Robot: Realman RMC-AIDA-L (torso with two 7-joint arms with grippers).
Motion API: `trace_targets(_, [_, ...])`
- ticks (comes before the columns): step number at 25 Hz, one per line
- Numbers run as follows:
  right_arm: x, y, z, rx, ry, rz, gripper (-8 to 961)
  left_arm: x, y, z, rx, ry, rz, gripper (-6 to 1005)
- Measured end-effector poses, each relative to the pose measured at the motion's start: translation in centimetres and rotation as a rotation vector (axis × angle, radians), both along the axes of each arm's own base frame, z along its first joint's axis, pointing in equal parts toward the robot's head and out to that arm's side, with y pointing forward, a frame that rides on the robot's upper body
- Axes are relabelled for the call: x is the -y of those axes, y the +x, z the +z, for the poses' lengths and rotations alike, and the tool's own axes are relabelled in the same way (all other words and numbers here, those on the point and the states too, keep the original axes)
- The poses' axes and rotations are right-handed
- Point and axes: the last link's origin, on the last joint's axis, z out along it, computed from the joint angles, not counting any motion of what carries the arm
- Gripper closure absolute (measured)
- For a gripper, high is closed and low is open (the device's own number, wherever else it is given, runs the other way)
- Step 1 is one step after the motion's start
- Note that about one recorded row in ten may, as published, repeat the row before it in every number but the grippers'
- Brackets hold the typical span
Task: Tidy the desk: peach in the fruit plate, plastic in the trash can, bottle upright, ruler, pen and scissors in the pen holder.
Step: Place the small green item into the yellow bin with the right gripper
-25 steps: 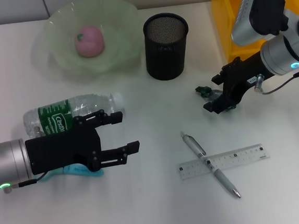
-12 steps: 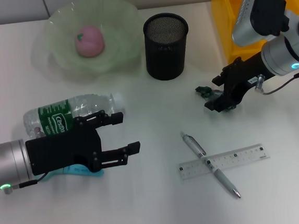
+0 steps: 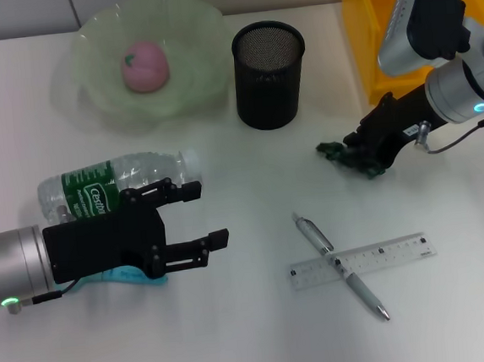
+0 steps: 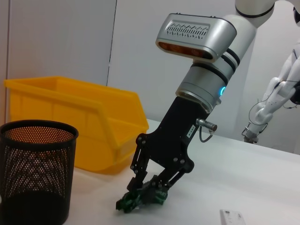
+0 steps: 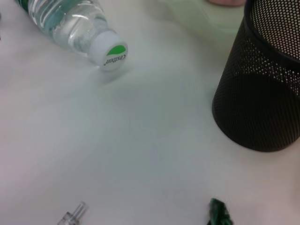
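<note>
One item is seen done: the peach (image 3: 145, 67) lies in the plate (image 3: 191, 84). The rest is judged undone. The bottle (image 3: 115, 185) lies on its side near the left gripper (image 3: 202, 212), which is held open and empty just in front of it, over a blue-handled object (image 3: 132, 276) that may be the scissors; this cannot be told for sure. The pen (image 3: 338, 264) and ruler (image 3: 361, 259) lie crossed on the table (image 3: 256, 341), and nothing is seen standing in the holder (image 3: 270, 74).

The plastic (image 4: 140, 199), a crumpled green scrap, lies on the table between the holder and the yellow bin (image 3: 373, 34). The right gripper (image 4: 151, 187) is closing around it, its fingertips touching it; in the left wrist view the scrap is between the fingers but not yet lifted.

Room is judged ample: the scrap is set apart from the holder and from the pen. The bin's near wall stands just beside the right arm, so a lift would be needed before the scrap is carried over the rim. The holder stands near that path.
</note>
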Motion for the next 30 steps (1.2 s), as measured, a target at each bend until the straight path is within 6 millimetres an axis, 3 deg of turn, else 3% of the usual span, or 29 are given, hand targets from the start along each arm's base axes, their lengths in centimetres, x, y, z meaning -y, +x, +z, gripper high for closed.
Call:
trace_targets(5, [0.1, 0.1, 0.1, 0.0, 0.003, -0.001, 755, 0.0, 0.0, 0.0, 0.002, -0.002, 0.0, 183])
trace_targets(18, [0.1, 0.0, 0.1, -0.002, 0.001, 0.0, 885, 0.1, 0.1, -0.1, 0.006, -0.005, 0.0, 183])
trace_targets(30, [0.1, -0.6, 1.3, -0.098, 0.052, 0.001, 890, 0.0, 0.2, -0.1, 0.005, -0.002, -0.004, 183])
